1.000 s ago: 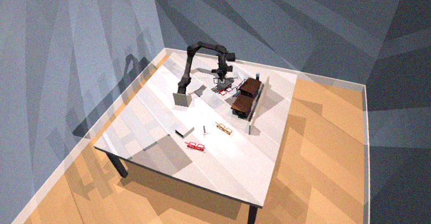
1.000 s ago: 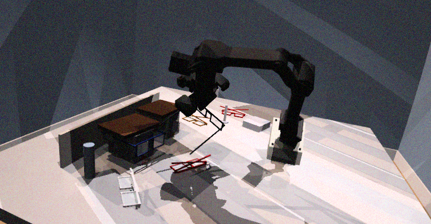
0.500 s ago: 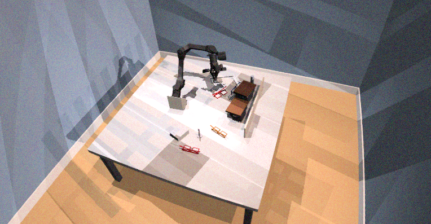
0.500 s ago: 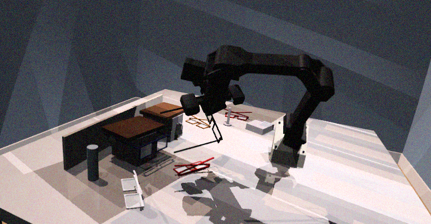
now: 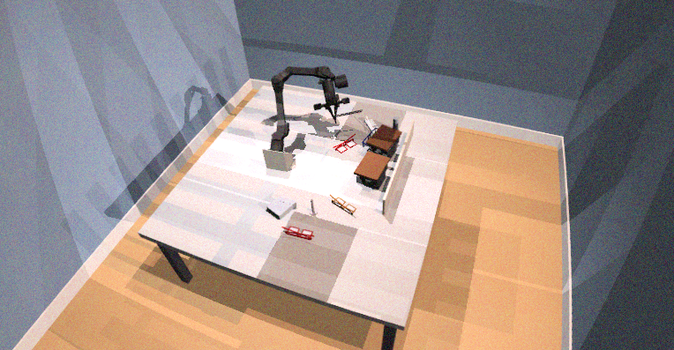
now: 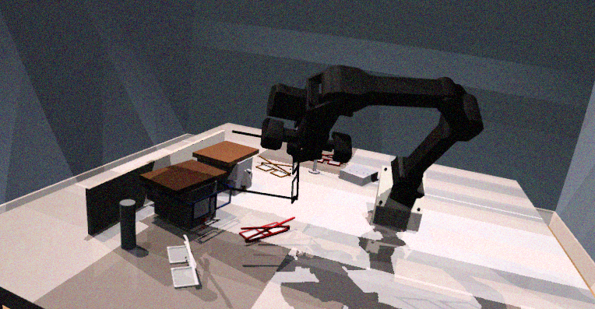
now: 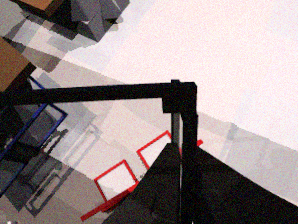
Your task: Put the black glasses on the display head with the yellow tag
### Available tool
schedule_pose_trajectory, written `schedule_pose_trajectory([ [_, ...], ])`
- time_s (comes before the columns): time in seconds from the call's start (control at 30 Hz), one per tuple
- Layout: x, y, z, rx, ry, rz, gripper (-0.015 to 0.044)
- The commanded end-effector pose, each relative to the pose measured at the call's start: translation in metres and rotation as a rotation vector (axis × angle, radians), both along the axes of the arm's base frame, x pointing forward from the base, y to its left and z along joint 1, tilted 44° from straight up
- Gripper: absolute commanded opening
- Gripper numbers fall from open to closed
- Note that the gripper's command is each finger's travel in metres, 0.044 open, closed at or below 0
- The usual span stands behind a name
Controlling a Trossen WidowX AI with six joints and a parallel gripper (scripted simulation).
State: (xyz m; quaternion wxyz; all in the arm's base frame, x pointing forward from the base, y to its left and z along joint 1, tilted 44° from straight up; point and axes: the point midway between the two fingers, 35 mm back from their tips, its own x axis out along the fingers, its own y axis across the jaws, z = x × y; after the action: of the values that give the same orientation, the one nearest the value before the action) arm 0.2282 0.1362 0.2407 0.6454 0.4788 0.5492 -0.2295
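My gripper (image 5: 335, 119) (image 6: 294, 156) (image 7: 178, 152) is shut on the black glasses (image 5: 349, 112) (image 6: 262, 193) (image 7: 100, 93), holding them above the table. In the exterior view the front frame hangs nearly edge-on below the fingers, and the temples point toward the heads. One display head (image 5: 372, 166) (image 6: 242, 176) (image 7: 95, 19) under a brown slab has a grey faceted face and no glasses visible on it. The other head (image 6: 178, 202) (image 5: 384, 137) (image 7: 11, 65), under a second brown slab (image 6: 183, 176), wears blue glasses (image 6: 223, 205) (image 7: 59, 110). No yellow tag can be made out.
Red glasses (image 5: 335, 146) (image 6: 287, 226) (image 7: 107, 204) lie below the gripper. White glasses (image 6: 190, 257) and a dark post (image 5: 395, 123) (image 6: 128, 226) stand near the blue-glasses head. A panel (image 5: 400, 171) (image 6: 116, 202) runs behind the heads. Orange glasses (image 5: 343, 205) and a grey box (image 5: 281, 207) (image 6: 357, 174) lie farther off.
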Motion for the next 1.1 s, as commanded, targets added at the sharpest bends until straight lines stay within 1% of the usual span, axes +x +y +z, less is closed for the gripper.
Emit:
schedule_pose_trajectory([
  [0.0,-0.011,0.000,0.007,0.046,-0.001,-0.122,0.0000],
  [0.57,-0.048,-0.002,0.029,0.283,0.025,-0.560,0.0000],
  [1.07,-0.078,-0.010,0.044,0.541,0.103,-0.926,0.0000],
])
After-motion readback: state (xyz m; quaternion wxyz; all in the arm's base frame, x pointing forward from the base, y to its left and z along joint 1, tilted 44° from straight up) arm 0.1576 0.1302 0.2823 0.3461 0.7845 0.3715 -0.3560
